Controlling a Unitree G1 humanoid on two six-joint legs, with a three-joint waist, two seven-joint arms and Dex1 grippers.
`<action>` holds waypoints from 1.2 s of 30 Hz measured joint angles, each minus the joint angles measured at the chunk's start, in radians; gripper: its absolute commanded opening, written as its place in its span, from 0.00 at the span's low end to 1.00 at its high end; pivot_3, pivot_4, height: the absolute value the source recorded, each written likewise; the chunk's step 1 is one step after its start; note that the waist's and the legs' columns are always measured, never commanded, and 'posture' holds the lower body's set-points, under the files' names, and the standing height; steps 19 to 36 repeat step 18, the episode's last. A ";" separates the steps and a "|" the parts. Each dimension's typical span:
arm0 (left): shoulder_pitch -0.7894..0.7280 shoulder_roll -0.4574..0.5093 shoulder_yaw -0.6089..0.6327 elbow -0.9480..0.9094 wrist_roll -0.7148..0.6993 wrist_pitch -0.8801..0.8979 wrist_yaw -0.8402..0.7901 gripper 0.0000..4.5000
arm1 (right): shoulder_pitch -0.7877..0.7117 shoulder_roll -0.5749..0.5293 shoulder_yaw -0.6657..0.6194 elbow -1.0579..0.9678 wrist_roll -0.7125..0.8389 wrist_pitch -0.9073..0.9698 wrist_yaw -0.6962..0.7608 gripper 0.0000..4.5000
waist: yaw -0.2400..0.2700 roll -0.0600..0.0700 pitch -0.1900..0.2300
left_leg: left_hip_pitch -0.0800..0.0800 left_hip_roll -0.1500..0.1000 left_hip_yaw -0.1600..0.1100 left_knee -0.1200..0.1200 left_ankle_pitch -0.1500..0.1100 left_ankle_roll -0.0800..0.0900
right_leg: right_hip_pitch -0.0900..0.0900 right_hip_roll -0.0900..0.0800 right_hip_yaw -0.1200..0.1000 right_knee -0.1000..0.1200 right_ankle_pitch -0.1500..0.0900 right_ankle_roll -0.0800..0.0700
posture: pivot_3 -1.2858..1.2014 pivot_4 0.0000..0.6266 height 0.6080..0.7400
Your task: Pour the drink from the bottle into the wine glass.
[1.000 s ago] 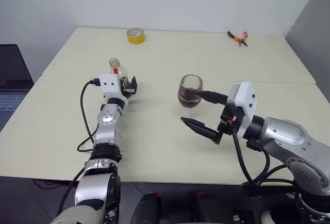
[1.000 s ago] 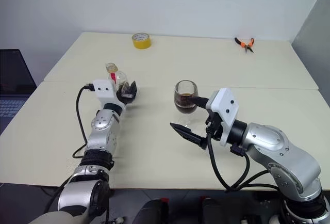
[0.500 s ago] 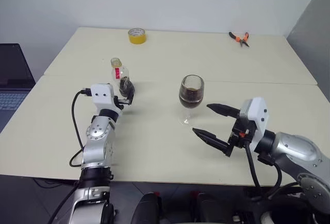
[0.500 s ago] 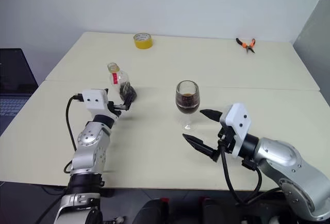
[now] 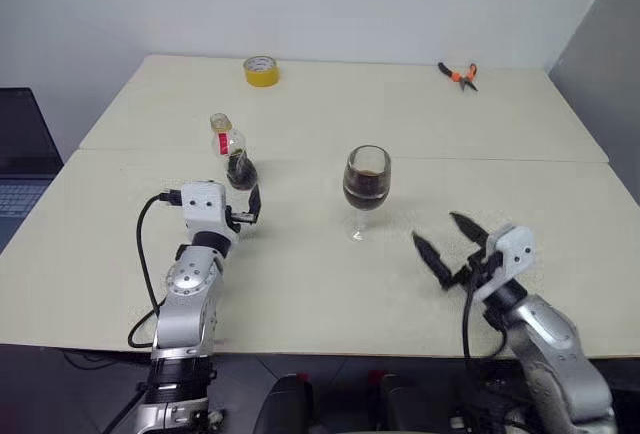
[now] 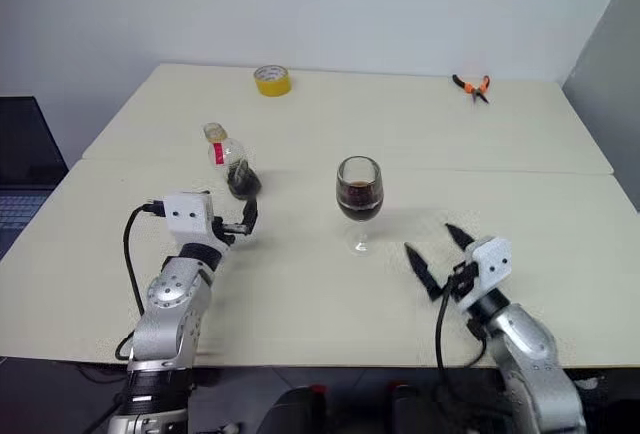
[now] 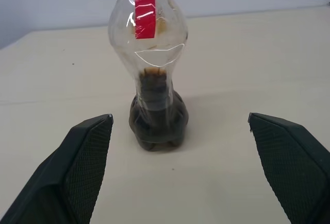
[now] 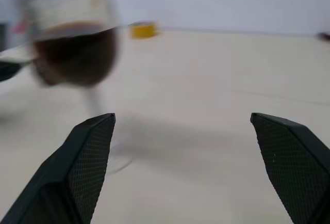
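The fingers (image 7: 87,167) of the left gripper (image 5: 250,206) stood spread wide with nothing between them, just short of the bottle (image 5: 233,151) and clear of it. The right gripper (image 5: 450,242) also had its fingers (image 8: 85,167) parted and empty, low over the surface (image 5: 300,284) and off to the right of the wine glass (image 5: 366,190), not touching it.

The bottle stood upright on the surface, its long axis vertical and the yellow-orange cap (image 5: 220,121) pointing straight up. Only a little of the drink (image 7: 156,115) was in it, a dark pool in the bottom part, with the clear walls above showing empty up to the red label (image 7: 145,4).

The wine glass stood upright too, foot flat on the surface, stem vertical, mouth facing up. Its bowl held dark liquid (image 6: 358,200) to roughly half its depth. Bottle and glass were well apart, the bottle to the left and slightly farther back.

At the far edge lay a yellow tape roll (image 5: 261,71) and, well off to the right, orange-handled pliers (image 5: 460,75).
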 measured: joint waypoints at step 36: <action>0.064 0.011 -0.065 0.004 0.009 -0.084 -0.122 0.99 | -0.056 0.051 -0.071 0.148 -0.077 -0.131 -0.109 1.00 | 0.000 0.001 -0.001 | 0.000 0.000 0.001 -0.001 0.000 0.000 | 0.000 0.000 0.000 0.000 0.000 0.000 | 0.52 0.24 1.00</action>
